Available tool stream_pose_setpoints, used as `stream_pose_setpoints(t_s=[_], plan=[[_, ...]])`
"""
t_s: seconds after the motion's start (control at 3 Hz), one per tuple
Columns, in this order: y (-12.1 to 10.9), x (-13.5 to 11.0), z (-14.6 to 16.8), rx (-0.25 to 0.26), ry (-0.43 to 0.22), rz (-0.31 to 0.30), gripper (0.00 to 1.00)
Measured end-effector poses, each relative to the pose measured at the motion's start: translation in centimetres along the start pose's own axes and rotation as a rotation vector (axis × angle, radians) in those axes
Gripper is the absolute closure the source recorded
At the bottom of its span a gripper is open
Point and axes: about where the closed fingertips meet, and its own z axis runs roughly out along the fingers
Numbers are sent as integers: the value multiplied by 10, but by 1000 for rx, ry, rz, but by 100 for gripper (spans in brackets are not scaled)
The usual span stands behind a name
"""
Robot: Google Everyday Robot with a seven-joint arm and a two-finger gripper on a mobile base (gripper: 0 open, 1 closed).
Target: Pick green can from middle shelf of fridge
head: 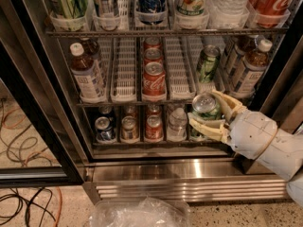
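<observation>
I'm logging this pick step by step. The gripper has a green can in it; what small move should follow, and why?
Probably draw the gripper straight back from the fridge. Its fingers are shut around the green can, which is already off the middle shelf and hangs in front of it, so backing out looks safer than moving sideways.

Cream pincer (202, 108) at fridge (161, 171) front, round green can (205, 103) (silver top); Coca-Cola can (154, 82) red.
</observation>
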Motion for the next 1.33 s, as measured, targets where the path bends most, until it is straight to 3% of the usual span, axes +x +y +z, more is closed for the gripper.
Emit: stream_pose_setpoints(t_s=[0.33,0.67,1.0,1.33], plan=[[3,-4,4,-24,-5,-7,100],[55,4,12,-181,-1,-2,100],[118,36,6,-327,25,-2,100],[131,43,3,-357,34,-7,100]])
